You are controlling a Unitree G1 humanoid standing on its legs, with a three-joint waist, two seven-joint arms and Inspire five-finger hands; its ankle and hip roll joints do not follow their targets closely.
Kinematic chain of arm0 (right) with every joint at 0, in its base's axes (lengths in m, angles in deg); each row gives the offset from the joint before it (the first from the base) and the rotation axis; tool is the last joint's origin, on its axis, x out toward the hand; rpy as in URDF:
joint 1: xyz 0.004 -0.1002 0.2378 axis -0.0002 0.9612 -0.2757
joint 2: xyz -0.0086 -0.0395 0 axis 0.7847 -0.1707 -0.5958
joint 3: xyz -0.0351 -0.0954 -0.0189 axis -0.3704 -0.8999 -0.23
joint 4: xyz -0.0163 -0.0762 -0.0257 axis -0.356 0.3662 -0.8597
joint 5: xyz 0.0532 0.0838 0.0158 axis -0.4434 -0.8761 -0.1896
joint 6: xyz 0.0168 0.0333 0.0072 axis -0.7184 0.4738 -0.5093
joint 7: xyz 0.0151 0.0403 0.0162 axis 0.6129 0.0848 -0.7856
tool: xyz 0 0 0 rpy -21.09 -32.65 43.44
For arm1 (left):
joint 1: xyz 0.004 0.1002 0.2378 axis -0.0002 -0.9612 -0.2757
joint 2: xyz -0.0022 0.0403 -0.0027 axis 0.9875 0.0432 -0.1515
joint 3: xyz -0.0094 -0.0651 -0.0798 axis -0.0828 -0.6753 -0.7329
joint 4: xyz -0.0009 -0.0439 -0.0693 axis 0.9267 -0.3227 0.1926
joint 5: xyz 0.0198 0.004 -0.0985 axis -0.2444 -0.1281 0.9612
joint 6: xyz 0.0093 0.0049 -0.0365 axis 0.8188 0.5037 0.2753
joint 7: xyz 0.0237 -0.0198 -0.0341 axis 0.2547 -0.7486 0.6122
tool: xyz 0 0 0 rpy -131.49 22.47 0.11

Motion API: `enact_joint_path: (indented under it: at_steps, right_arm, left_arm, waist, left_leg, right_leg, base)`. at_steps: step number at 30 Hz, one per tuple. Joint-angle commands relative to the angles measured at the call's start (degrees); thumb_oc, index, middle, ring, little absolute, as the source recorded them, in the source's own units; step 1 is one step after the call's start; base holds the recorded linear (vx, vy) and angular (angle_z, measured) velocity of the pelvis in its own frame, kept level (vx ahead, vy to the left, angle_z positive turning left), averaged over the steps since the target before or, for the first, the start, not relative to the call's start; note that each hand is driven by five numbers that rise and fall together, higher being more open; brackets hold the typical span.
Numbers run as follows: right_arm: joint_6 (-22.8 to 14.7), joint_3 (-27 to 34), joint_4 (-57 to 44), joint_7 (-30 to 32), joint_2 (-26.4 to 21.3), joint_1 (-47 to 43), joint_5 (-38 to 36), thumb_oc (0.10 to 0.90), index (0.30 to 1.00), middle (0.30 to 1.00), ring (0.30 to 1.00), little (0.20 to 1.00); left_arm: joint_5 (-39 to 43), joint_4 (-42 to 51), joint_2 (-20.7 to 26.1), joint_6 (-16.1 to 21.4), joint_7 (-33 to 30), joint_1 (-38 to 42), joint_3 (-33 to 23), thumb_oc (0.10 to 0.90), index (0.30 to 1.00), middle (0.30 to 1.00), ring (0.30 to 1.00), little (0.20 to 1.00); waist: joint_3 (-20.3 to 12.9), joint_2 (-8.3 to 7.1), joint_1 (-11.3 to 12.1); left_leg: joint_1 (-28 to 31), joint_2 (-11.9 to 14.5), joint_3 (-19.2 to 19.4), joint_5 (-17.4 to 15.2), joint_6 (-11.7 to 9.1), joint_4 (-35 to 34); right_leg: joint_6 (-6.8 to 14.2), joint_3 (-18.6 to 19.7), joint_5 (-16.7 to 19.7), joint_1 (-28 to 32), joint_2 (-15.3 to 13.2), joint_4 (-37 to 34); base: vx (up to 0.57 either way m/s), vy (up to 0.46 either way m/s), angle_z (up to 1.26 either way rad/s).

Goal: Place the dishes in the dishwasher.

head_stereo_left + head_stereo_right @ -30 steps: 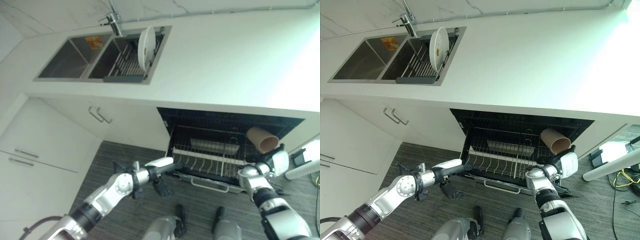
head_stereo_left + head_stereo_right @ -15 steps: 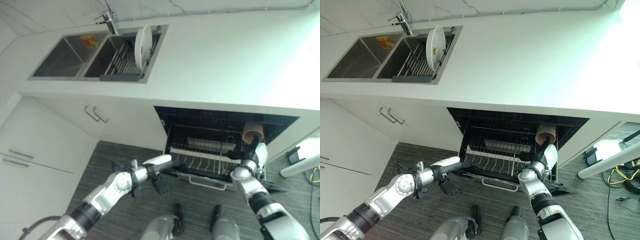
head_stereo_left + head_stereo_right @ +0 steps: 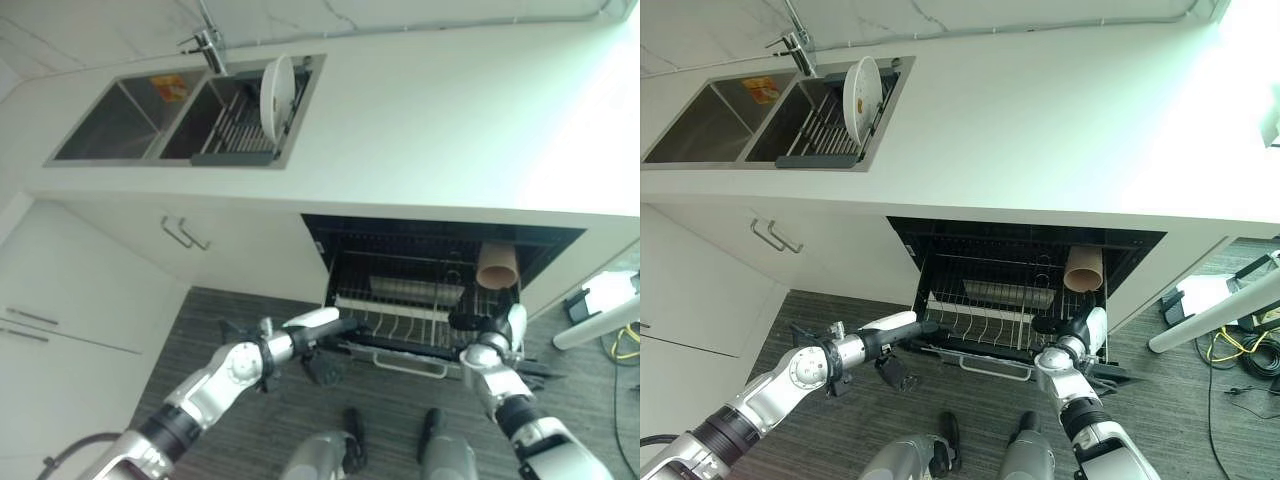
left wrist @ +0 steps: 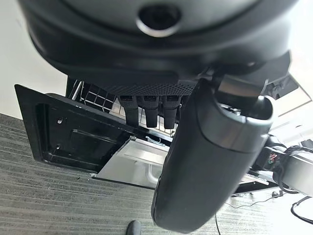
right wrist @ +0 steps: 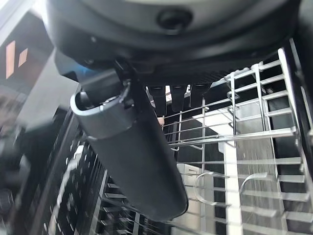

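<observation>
a tan cup point(image 3: 1083, 268) lies tipped in the right back corner of the pulled-out wire rack point(image 3: 990, 318) of the open dishwasher point(image 3: 440, 250), its mouth turned toward the room. just in front of it the right hand point(image 3: 1081, 330) sits at the rack's right edge; in its wrist view the fingers point(image 5: 178, 96) reach out straight over the wires with the thumb apart, holding nothing. the left hand point(image 3: 325, 327) is at the rack's front left corner, fingers point(image 4: 149, 108) straight and relaxed toward the lowered door point(image 4: 73, 137), gripping nothing. up on the white counter point(image 3: 1060, 120), a white plate point(image 3: 860, 86) stands on edge in a drying rack point(image 3: 825, 125) inside the right basin of the double sink point(image 3: 120, 120), below the faucet point(image 3: 207, 45). an orange label point(image 3: 162, 84) lies in the left basin; i can't read any writing on it. white cabinets point(image 3: 90, 290) run to the left of the dishwasher.
</observation>
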Motion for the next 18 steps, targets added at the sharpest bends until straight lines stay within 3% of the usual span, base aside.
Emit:
enact_joint_path:
  at_steps: [1, 5, 8, 9, 13, 15, 18]
  right_arm:
    - [-10.42, -0.42, -9.29, -5.52, 1.88, 0.80, -7.40, 0.800, 0.900, 0.900, 0.900, 0.900]
    - [-15.61, -0.41, -19.46, -10.69, 3.23, 7.21, -11.55, 0.800, 0.900, 0.900, 0.900, 0.900]
    - [-17.71, -0.13, -25.75, -13.29, 2.91, 10.66, -11.15, 0.800, 0.900, 0.900, 0.900, 0.900]
    - [-20.78, 0.15, -30.23, -15.57, 2.28, 12.70, -9.81, 0.800, 0.900, 0.900, 0.900, 0.900]
    - [-24.83, 2.18, -38.05, -19.00, 0.90, 15.67, -8.17, 0.800, 0.900, 0.900, 0.900, 0.900]
    - [-26.17, 3.24, -41.14, -20.25, 0.35, 16.44, -7.17, 0.800, 0.900, 0.900, 0.900, 0.900]
    - [-28.64, 5.69, -45.71, -22.76, -0.35, 18.25, -3.61, 0.800, 0.900, 0.900, 0.900, 0.900]
  left_arm:
    - [1.72, 2.77, -2.13, 1.79, -3.23, -0.75, -1.13, 0.800, 0.900, 0.900, 0.900, 0.900]
    - [0.88, 1.47, -3.41, 1.88, -7.35, -3.88, -3.13, 0.800, 0.900, 0.900, 0.900, 0.900]
    - [1.24, 0.87, -3.82, 2.32, -9.94, -5.85, -5.17, 0.800, 0.900, 0.900, 0.900, 0.900]
    - [2.19, 0.36, -4.21, 3.01, -13.20, -7.19, -6.75, 0.800, 0.900, 0.900, 0.900, 0.900]
    - [4.85, -0.02, -4.72, 5.68, -18.15, -9.55, -11.05, 0.800, 0.900, 0.900, 0.900, 0.900]
    - [7.78, 0.34, -5.32, 6.43, -19.96, -10.41, -12.92, 0.800, 0.900, 0.900, 0.900, 0.900]
    - [19.77, 1.93, -8.21, 8.90, -23.95, -13.33, -18.06, 0.800, 0.900, 0.900, 0.900, 0.900]
  waist:
    - [-2.88, -1.85, -1.05]
    - [-4.04, -2.81, -1.87]
    - [-4.75, -3.30, -2.52]
    - [-5.27, -3.66, -3.03]
    - [-6.28, -4.26, -3.99]
    - [-6.67, -4.45, -4.23]
    - [-7.44, -4.79, -4.28]
  left_leg:
    - [-1.47, 4.52, 0.35, -5.90, -3.18, 3.56]
    - [-0.88, 5.24, 0.62, -6.12, -2.99, 3.56]
    - [-0.42, 5.82, 1.08, -6.15, -3.00, 3.56]
    - [-0.11, 6.23, 1.46, -6.21, -3.05, 3.56]
    - [0.70, 6.83, 2.03, -6.47, -3.12, 3.56]
    - [1.01, 6.98, 2.15, -6.58, -3.14, 3.56]
    - [1.43, 7.06, 2.25, -6.86, -3.11, 3.56]
  right_leg:
    - [5.46, 1.15, -4.14, 3.55, -2.41, -1.78]
    - [5.52, 1.51, -4.57, 3.96, -1.85, -1.78]
    - [5.52, 1.70, -4.76, 4.21, -1.49, -1.78]
    - [5.48, 1.83, -5.01, 4.44, -1.22, -1.78]
    - [5.35, 1.96, -5.45, 4.93, -0.71, -1.78]
    - [5.24, 2.02, -5.61, 5.16, -0.48, -1.78]
    - [4.93, 1.93, -5.96, 5.54, -0.21, -1.78]
  base:
    - [-0.03, -0.030, -0.11]
    - [-0.03, -0.045, -0.08]
    - [-0.04, -0.037, -0.09]
    - [-0.08, -0.054, -0.19]
    - [-0.04, -0.021, -0.13]
    - [0.00, 0.013, -0.12]
    - [0.02, 0.052, -0.17]
